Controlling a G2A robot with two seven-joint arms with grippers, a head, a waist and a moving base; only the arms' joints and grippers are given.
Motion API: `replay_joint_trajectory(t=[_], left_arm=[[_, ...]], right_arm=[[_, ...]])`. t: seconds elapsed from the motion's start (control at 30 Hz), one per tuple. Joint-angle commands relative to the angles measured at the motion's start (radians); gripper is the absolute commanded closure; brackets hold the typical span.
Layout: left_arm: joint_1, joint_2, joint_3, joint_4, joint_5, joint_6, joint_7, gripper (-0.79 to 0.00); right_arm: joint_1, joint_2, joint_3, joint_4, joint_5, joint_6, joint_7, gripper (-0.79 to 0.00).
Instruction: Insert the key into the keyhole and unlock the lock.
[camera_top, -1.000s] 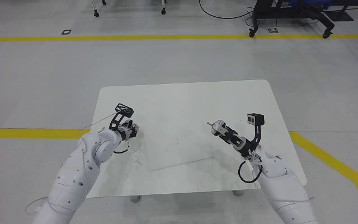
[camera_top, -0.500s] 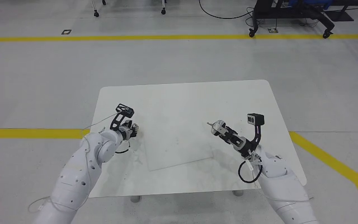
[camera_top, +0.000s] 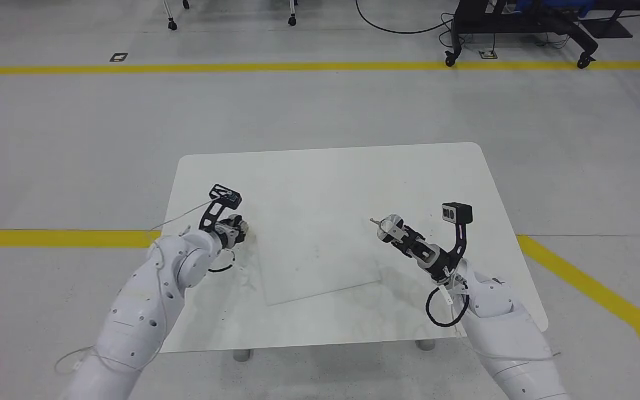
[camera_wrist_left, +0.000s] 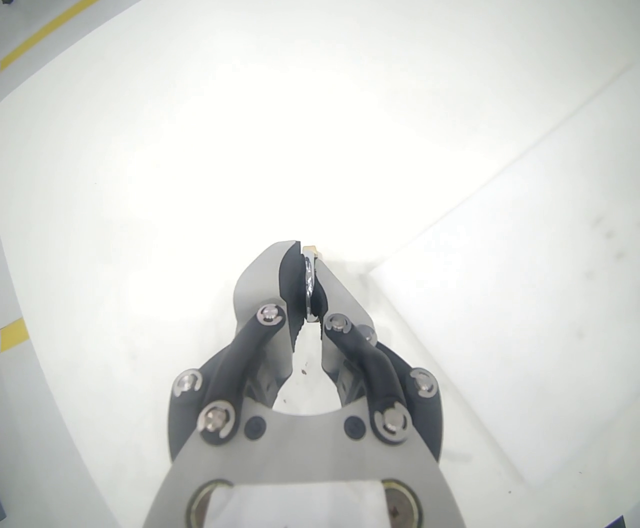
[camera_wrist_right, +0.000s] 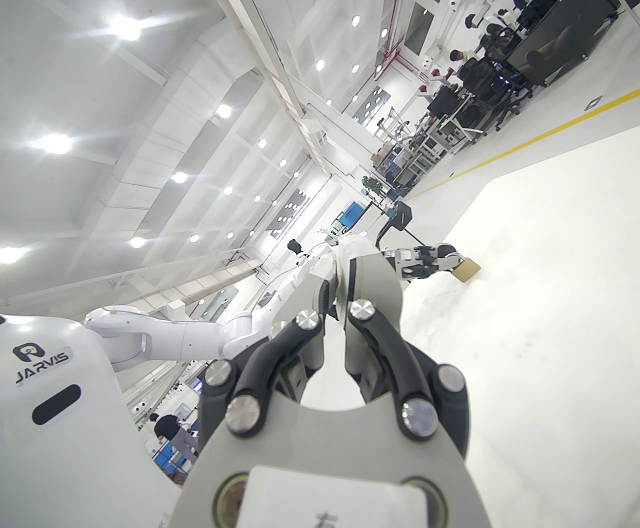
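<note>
My left gripper (camera_top: 240, 228) hovers over the table's left part, shut on the lock. In the left wrist view its pads (camera_wrist_left: 292, 280) pinch a silver metal edge, and a bit of the brass lock (camera_wrist_left: 314, 248) shows past the tips. The right wrist view shows that same gripper (camera_wrist_right: 452, 260) farther off, with the tan brass lock (camera_wrist_right: 467, 270) held low, at or just above the tabletop. My right gripper (camera_top: 382, 226) is over the table's right part, tilted up and pointing toward the left one. It is shut on a small thin key (camera_top: 374, 221) that sticks out of its tips (camera_wrist_right: 340, 285).
The white table (camera_top: 440, 180) has rounded corners and stands on a grey floor with yellow lines. A thin white sheet (camera_top: 310, 275) lies on it between the arms, its corner close to the left gripper (camera_wrist_left: 306, 250). Open tabletop lies between the two grippers.
The left arm has shifted slightly toward the table's middle with the lock in its gripper. The right arm has kept still.
</note>
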Motion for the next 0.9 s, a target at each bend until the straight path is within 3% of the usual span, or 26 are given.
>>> replay_joint_trajectory(t=[0.0,0.23,0.4,0.5,0.6,0.67,0.87], left_arm=[[0.000,-0.002,-0.002,0.005,-0.011,0.004,0.013,0.000],[-0.014,-0.017,-0.067,0.040,-0.254,0.000,0.087,0.000],[-0.006,-0.012,-0.132,0.047,-0.449,-0.145,0.050,0.000],[0.010,0.001,-0.186,0.055,-0.645,-0.306,-0.103,0.000],[0.013,0.019,-0.237,0.100,-0.964,-0.451,-0.427,0.000],[0.004,0.031,-0.254,0.121,-1.130,-0.453,-0.617,0.000],[0.021,0.074,-0.232,0.052,-1.320,-0.322,-0.748,0.000]], right_arm=[[0.000,0.000,0.000,0.000,0.000,0.000,0.000,0.000],[0.000,0.000,0.000,0.000,0.000,0.000,0.000,0.000],[0.000,0.000,0.000,0.000,0.000,0.000,0.000,0.000],[0.000,0.000,0.000,0.000,0.000,0.000,0.000,0.000],[0.000,0.000,0.000,0.000,0.000,0.000,0.000,0.000],[0.000,0.000,0.000,0.000,0.000,0.000,0.000,0.000],[0.000,0.000,0.000,0.000,0.000,0.000,0.000,0.000]])
